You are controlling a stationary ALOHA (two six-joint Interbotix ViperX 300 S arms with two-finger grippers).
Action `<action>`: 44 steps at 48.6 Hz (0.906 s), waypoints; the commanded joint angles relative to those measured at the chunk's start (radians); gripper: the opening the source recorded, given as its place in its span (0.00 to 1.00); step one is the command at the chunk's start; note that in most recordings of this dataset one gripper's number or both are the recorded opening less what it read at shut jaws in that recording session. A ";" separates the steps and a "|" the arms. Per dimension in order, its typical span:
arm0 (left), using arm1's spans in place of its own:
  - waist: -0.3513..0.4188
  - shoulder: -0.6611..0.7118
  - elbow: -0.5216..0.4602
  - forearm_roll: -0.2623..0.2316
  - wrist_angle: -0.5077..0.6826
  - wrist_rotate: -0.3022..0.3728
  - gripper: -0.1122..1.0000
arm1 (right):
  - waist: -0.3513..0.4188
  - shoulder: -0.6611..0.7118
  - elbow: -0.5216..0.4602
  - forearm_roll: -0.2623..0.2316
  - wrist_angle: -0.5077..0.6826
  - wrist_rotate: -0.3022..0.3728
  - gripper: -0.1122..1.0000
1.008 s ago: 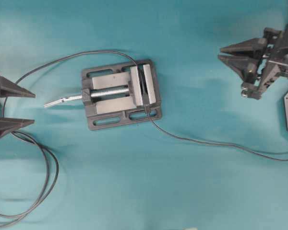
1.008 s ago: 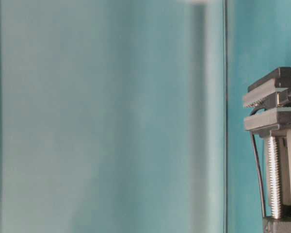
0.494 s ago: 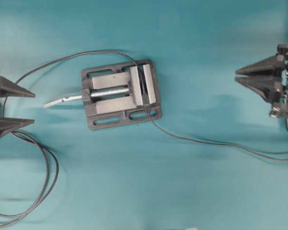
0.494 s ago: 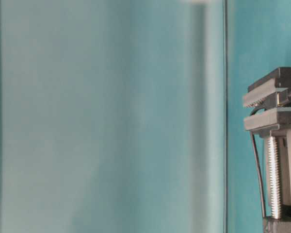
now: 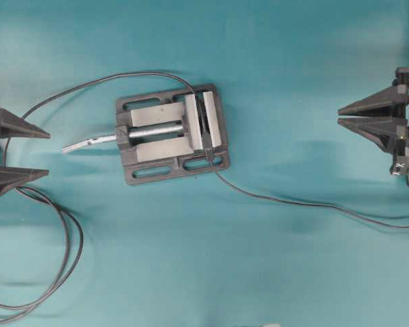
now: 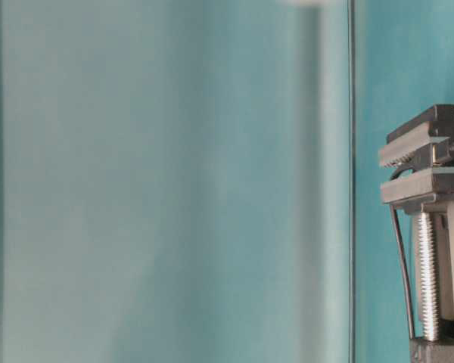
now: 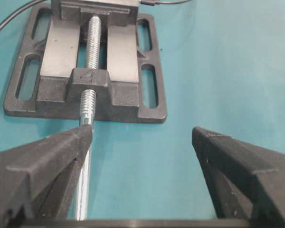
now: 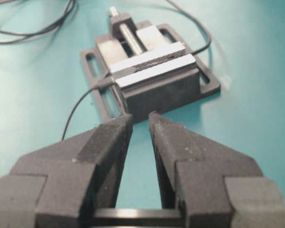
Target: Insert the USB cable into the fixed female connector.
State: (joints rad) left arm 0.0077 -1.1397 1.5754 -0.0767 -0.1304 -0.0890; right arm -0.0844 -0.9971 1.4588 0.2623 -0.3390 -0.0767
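Ahead of my two ribbed black jaws, left pair wide, right pair narrowly apart, empty: one cast-metal vise (image 5: 172, 134), threaded screw (image 7: 90, 45), two thin cables.

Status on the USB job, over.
Left gripper wide open, empty, short of vise. Right gripper narrowly open, empty, well clear. USB cable reaches connector between vise jaws; seating unconfirmed. Nothing in the way.
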 commanded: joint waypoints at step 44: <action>0.002 0.008 -0.011 0.002 -0.008 -0.009 0.99 | 0.014 -0.072 0.009 -0.103 -0.009 -0.163 0.40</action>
State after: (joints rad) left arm 0.0061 -1.1397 1.5769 -0.0767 -0.1304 -0.0890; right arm -0.0690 -1.0738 1.4757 0.1626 -0.3436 -0.2439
